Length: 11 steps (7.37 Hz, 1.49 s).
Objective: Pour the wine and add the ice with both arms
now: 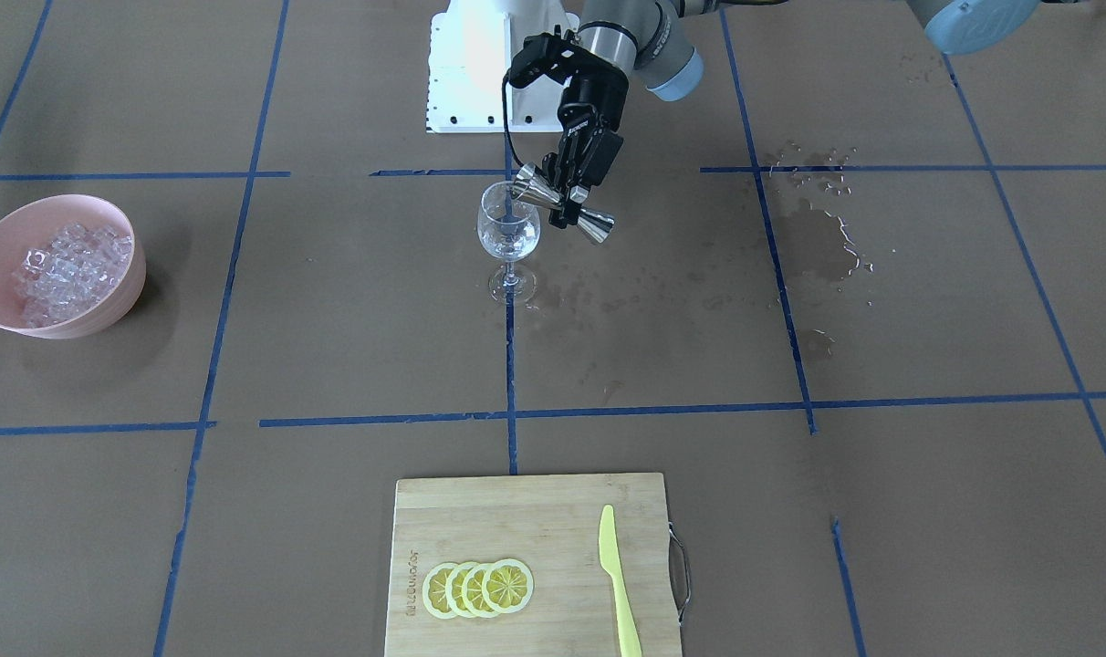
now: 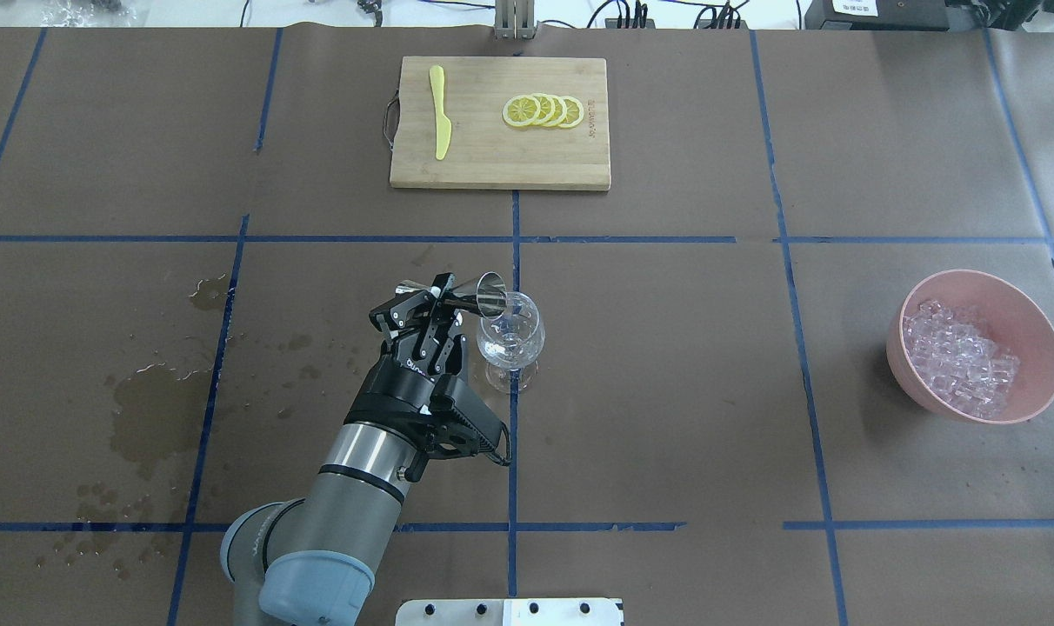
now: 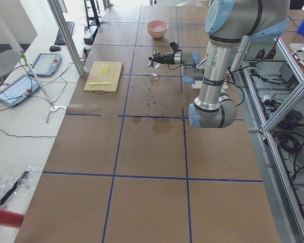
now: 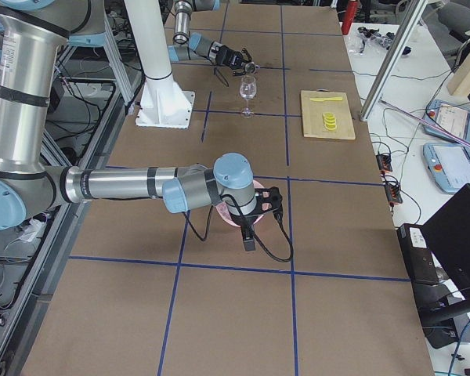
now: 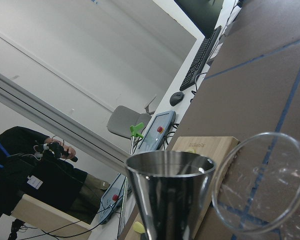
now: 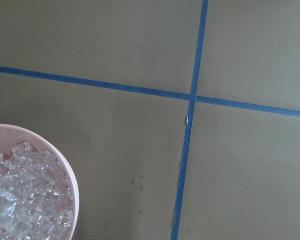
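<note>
Left arm (image 2: 353, 487) reaches in over the brown paper-covered counter (image 2: 666, 417). Left tool (image 2: 446, 298) pinches a steel double-cone jigger (image 2: 490, 294) at its narrow waist. That hold leaves both cones clear and lets the wrist roll the jigger over.

- The jigger lies nearly on its side, its mouth over the rim of the clear stemmed wine glass (image 2: 511, 335) at counter centre. The left wrist view shows the lip just beside the rim, so the pour falls inside.
- The wine (image 1: 509, 245): a little clear liquid seems to sit low in the glass. No stream can be made out. Judgement: the pour is in hand or nearly spent.
- Wet patches (image 2: 144, 409) darken the paper to the left of the glass, well apart from it.

Right arm (image 4: 141, 184) shows only from the side. It stretches well above the counter, beside the round pink bowl (image 2: 1040, 348) on the right. Right tool (image 4: 254, 211): cannot tell whether it is spread or closed. Its wrist camera looks down past the bowl's rim. Judgement: it is staged there for the ice step.

- The ice (image 2: 957, 361): a heap of clear cubes in the pink bowl, none in the glass yet.

Far side: a bamboo cutting board (image 2: 492, 165) carries overlapped lemon slices (image 2: 544, 110) and a yellow plastic knife (image 2: 440, 113), outside the pouring area.
</note>
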Tool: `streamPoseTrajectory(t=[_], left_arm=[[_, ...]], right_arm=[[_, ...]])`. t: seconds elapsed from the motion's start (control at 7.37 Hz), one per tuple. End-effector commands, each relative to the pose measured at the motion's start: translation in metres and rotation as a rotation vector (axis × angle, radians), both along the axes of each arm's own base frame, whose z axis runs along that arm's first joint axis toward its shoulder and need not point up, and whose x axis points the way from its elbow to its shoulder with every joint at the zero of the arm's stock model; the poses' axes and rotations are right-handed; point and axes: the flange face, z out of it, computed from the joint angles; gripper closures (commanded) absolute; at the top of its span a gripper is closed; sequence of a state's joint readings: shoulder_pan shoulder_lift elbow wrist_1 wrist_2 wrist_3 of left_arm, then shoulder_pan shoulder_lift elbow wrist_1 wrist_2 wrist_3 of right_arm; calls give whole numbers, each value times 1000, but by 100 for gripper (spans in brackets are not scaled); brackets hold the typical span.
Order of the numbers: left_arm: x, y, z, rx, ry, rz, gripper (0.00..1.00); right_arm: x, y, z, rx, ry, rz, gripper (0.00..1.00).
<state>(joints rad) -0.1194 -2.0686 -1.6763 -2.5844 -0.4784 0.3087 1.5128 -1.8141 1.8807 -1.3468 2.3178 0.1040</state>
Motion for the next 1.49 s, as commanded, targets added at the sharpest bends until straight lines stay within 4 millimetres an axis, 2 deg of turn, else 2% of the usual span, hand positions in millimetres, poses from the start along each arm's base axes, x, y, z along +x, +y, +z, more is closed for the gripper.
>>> streamPoseTrajectory(t=[0.0,0.27,0.41,1.36], left_arm=[[-3,0,-1,29,-83,-34,100],[-5,-1,-3,55,-161,-65,100],[-6,-2,-10,69,-192,-75,100],[-9,-3,-9,118,-367,-117,100]], right_arm=[[1,0,0,0,0,0,0],[1,0,0,-1,0,1,0],[0,0,0,-1,0,0,0],[0,0,4,-9,-1,0,0]])
